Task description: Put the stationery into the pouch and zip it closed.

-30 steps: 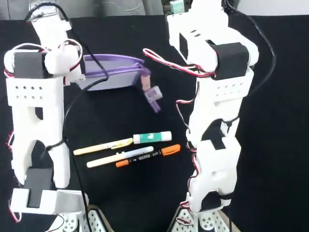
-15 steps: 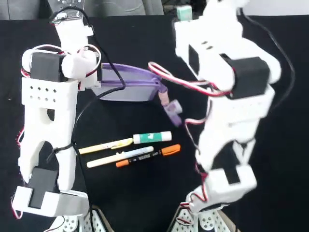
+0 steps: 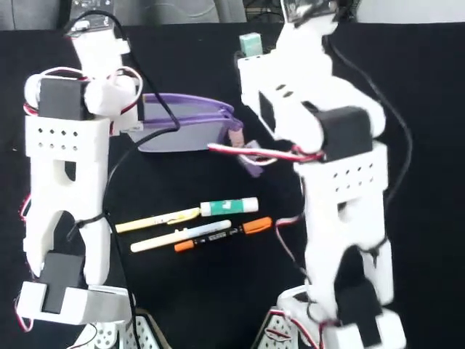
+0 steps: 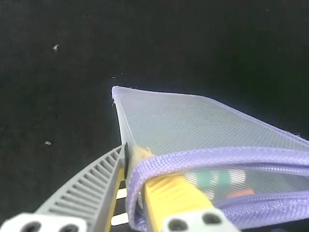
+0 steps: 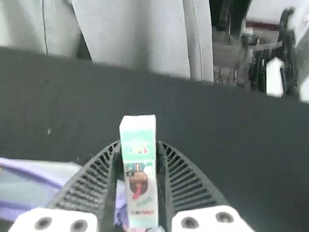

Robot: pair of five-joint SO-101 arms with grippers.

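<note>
**Drop the eraser into the held pouch**

Your right gripper [image 5: 138, 153] has its fingers closed on a small green-and-white eraser [image 5: 138, 128], which stands upright between them, raised above the far side of the black table [image 3: 421, 109]. Your left gripper [image 4: 131, 182] pinches one end of the purple mesh pouch [image 4: 193, 125], whose mouth looks open.

Bring the eraser over that mouth, lower it between the zip tapes, and only then let go. Don't lean on the rim: the pouch is soft and you hold it at one end only.

The glue stick [image 3: 229, 206], yellow highlighter [image 3: 156, 219], white pen [image 3: 182, 236] and orange marker [image 3: 225, 234] lie together on the table, near the pouch, waiting their turn.

The eraser's sleeve carries a small picture and lettering, and the glue stick has a green label. The wording is too small to trust.
</note>
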